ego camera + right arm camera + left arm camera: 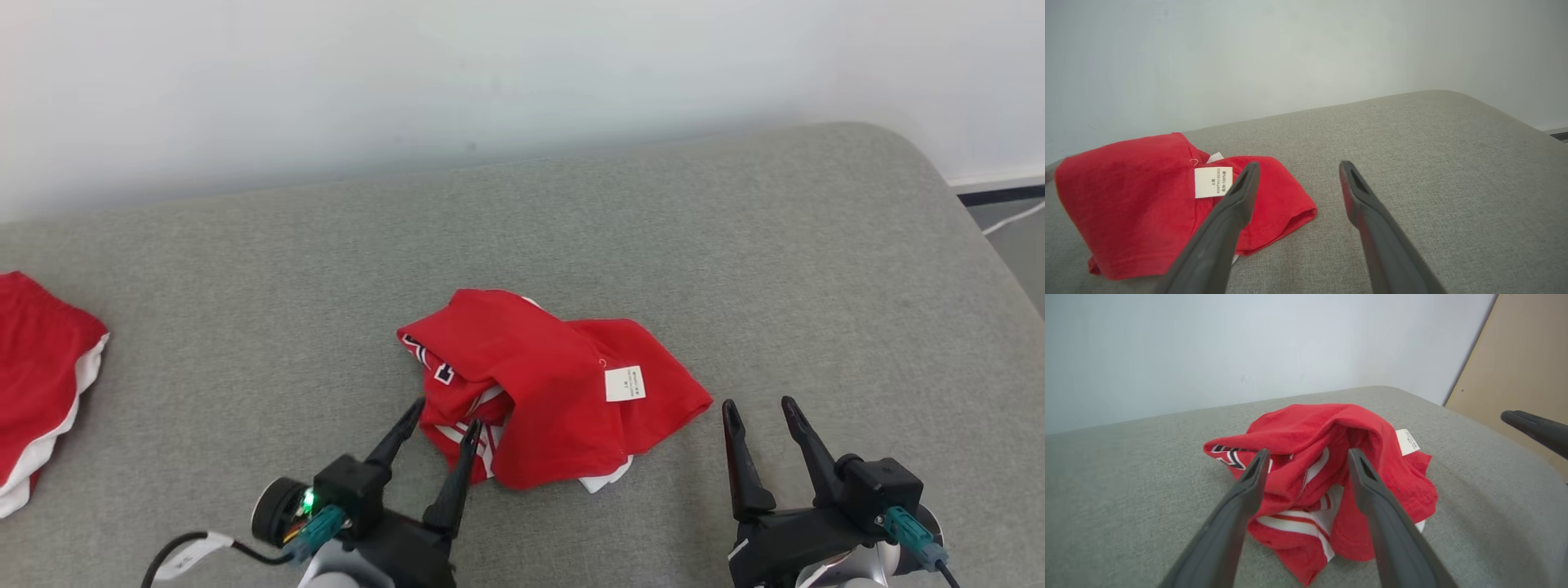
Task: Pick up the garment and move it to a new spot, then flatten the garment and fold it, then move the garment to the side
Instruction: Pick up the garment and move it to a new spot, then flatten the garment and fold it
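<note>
**Location.** The garment (555, 392), a red jersey with white trim and dark lettering, lies crumpled in a heap near the middle of the grey upholstered pad (245, 269). It sits towards the front edge and has not been flattened or folded.

**End effectors.** The left end effector (446, 413) is released. Its fingers are spread on either side of the heap's near-left corner and grip nothing. Whether a fingertip touches the cloth cannot be told. The right end effector (758, 403) is also released, empty, and just beside the garment's right hem.

**Handling assessment.** The garment is judged light, soft and limp. It will sag and drag when lifted and is unlikely to slip from a firm pinch. Holding several layers at once would bring the bundle up unopened. The stitched hem on the right and the striped ribbed edge on the near left look the best holds, one per arm, for spreading it.

**View comparison.**
- The head view shows a second red garment (41, 392) at the pad's far left and a white cable (1012, 219) on the floor.
- The left wrist view shows the striped trim tucked under the fold, and a beige panel (1527, 375).
- The right wrist view gives the care label (1213, 181) legible print and shows the hem stitching.
</note>
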{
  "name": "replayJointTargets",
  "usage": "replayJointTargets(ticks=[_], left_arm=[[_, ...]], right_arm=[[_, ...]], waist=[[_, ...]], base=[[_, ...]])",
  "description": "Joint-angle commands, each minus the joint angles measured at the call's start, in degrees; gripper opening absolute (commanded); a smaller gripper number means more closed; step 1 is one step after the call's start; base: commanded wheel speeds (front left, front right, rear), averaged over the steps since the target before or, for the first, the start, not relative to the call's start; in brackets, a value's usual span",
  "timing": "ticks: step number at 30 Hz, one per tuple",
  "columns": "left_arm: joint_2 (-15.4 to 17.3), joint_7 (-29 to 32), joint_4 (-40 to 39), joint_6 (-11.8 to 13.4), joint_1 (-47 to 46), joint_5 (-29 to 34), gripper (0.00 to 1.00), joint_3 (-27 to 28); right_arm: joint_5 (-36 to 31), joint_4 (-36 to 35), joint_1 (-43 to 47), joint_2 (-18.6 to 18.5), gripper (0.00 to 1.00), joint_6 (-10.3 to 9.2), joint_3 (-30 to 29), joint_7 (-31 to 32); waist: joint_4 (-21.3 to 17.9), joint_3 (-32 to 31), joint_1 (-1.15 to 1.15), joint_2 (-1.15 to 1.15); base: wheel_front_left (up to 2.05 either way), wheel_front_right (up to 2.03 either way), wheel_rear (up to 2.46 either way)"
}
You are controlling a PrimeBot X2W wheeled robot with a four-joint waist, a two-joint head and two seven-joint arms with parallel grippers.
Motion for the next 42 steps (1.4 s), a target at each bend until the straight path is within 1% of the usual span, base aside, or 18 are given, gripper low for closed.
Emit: replayJointTargets(ticks=[1,8,16,23,24,25,26,27,28,32,35,38,42], left_arm=[[0.73,-0.22,-0.26,0.28,1.63,-0.19,1.0,0.47],[0.47,-0.24,1.93,0.29,2.91,-0.62,1.0,1.18],[-0.69,-0.24,7.99,-0.7,0.06,-0.63,1.0,0.35],[-0.89,-0.24,12.94,-0.33,-2.29,0.82,1.0,0.53],[-0.87,-0.24,13.79,0.01,-2.67,1.13,1.0,0.54],[-0.84,-0.24,14.77,0.08,-3.17,1.51,0.9,0.59],[-0.85,-0.24,15.97,0.35,-3.33,1.71,0.32,0.51],[-0.76,-0.24,16.97,0.66,-3.89,2.32,0.04,0.48],[-0.74,-0.24,17.59,0.78,-4.51,2.69,0.0,0.44],[-1.13,-0.25,18.38,1.2,-4.75,2.82,0.0,1.51],[-1.3,-0.25,16.89,1.16,-4.09,2.73,0.0,2.63],[-1.43,-0.25,12.58,0.63,-2.53,1.46,0.0,4.9],[0.31,-0.24,4.19,1.14,-0.75,2.61,0.0,7.54]], right_arm=[[-0.35,-0.5,0.29,0.02,1.0,0.04,0.1,0.06],[0.02,-0.71,-0.4,-0.28,1.0,0.04,0.72,0.42],[0.32,-0.78,-1.15,-0.31,1.0,0.04,0.97,0.5],[0.59,-0.51,-1.53,-0.27,1.0,0.04,1.34,0.21],[0.58,-0.42,-1.56,-0.27,1.0,0.04,1.22,0.14],[0.56,-0.4,-1.62,-0.26,1.0,0.04,1.24,0.09],[0.58,-0.32,-1.71,-0.24,1.0,0.04,1.2,0.09],[0.61,-0.2,-1.81,-0.24,1.0,0.04,1.25,0.06],[0.63,-0.16,-1.89,-0.25,1.0,0.04,1.19,0.0],[0.25,-0.07,-1.63,-0.23,1.0,0.04,0.67,-0.16],[0.08,-0.17,-1.28,-0.22,1.0,0.04,0.53,-0.19],[-0.04,-0.36,-0.57,-0.24,1.0,0.04,0.17,-0.17],[-0.01,-0.49,0.47,-0.26,1.0,0.04,-0.33,0.0]], waist=[[0.66,-0.24,0.0,0.0],[-0.43,0.25,0.0,0.0],[-3.3,1.32,0.0,0.0],[-5.75,2.23,0.0,0.0],[-6.04,2.33,0.0,0.0],[-6.32,2.43,0.0,0.0],[-6.58,2.5,0.0,0.0],[-6.77,2.54,0.0,0.0],[-6.89,2.56,0.0,0.0],[-6.67,2.22,0.0,0.0],[-5.73,1.7,0.0,0.0],[-4.17,1.07,0.0,0.0],[-1.06,0.39,0.0,0.0]], base=[[0.0,0.0,0.0],[0.0,0.0,0.0],[0.0,0.0,0.0],[0.0,0.0,0.0],[0.0,0.0,0.0],[0.0,0.0,0.0],[0.0,0.0,0.0],[0.0,0.0,0.0],[0.0,0.0,0.0],[0.0,0.0,0.0],[0.0,0.0,0.0],[0.0,0.0,0.0],[0.0,0.0,0.0]])
